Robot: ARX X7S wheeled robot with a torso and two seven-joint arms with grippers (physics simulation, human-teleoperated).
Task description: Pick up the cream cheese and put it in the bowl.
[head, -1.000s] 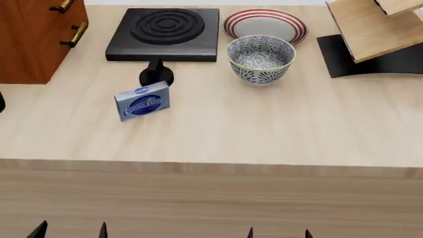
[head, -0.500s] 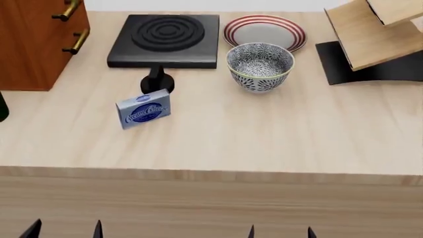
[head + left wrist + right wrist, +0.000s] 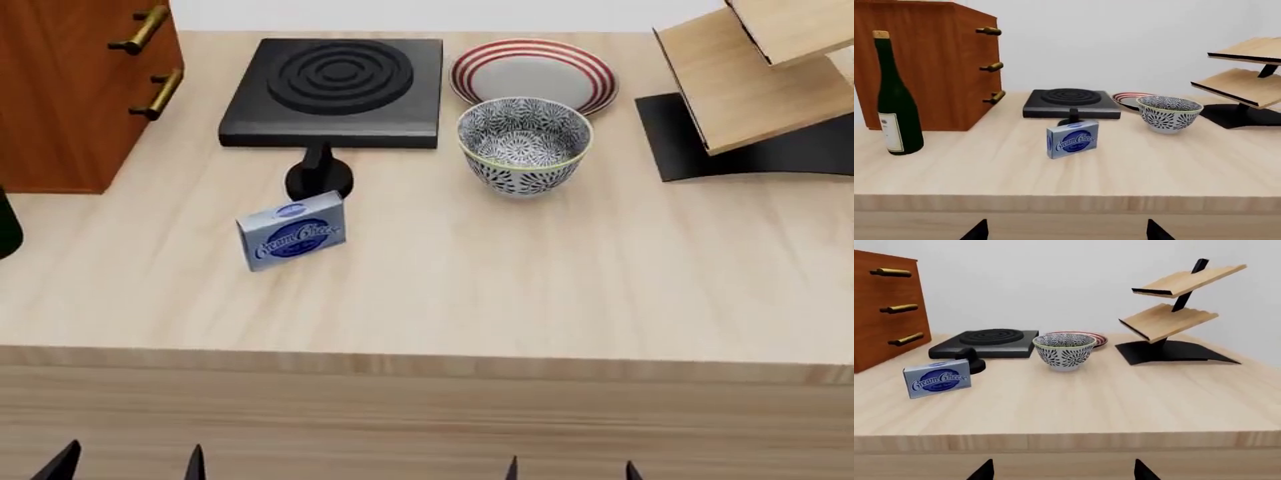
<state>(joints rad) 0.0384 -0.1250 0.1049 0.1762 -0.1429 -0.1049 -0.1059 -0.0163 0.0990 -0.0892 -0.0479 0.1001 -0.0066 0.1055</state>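
head view, both tools low before the table edge, left tool (image 3: 130, 462) and right tool (image 3: 571, 468) spread wide, nothing held

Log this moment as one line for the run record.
phase: pre-reach | cream cheese: standing on edge on counter, untouched | bowl: empty | left end effector: open, below counter edge | right end effector: open, below counter edge
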